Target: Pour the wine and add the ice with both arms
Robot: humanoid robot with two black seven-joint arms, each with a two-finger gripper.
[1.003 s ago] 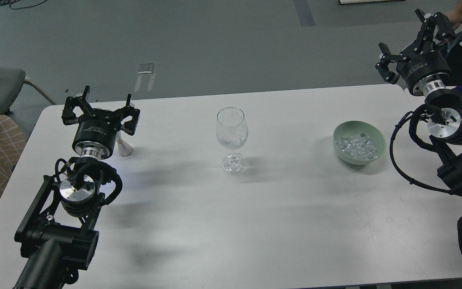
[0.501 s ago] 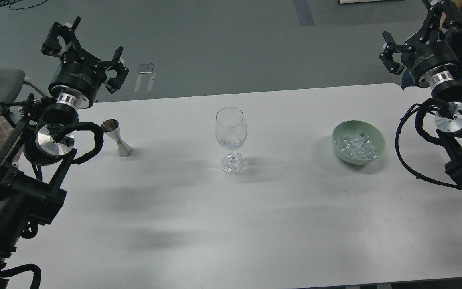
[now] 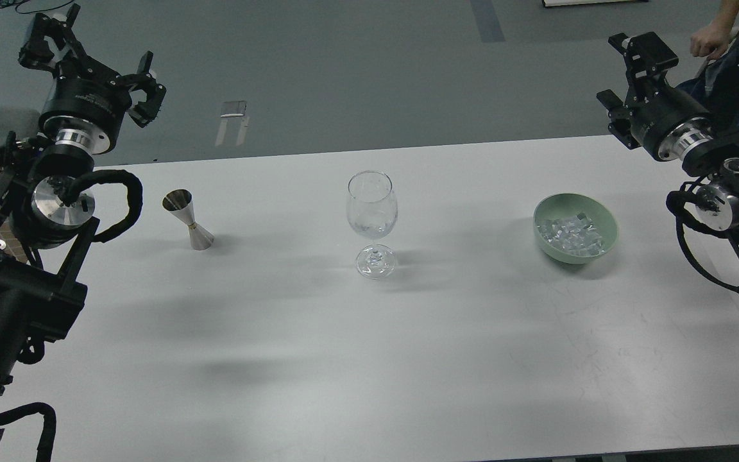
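Fingers [image 3: 145, 102] of the left gripper [image 3: 87, 67] are spread wide and empty, raised above the far left corner of the white surface [image 3: 369, 359]. Those of the right gripper [image 3: 632, 77] are seen dark and nearly end-on beyond the far right edge, yet they are plainly parted. In the head view, both arms are cut off at the frame's sides. A stemmed glass [image 3: 372, 221] stands upright at centre; there is no ice in its bowl, but whether any wine lies there is hard to tell from glints. The ice [image 3: 570, 234] is heaped in a green bowl [image 3: 603, 221] to the right, a steel jigger [image 3: 190, 220] upright to the left, well apart. Half a second ago the left gripper hung nearer the jigger; it has since drawn up and outward, and the right gripper has turned, while glass, bowl and jigger have kept their places.
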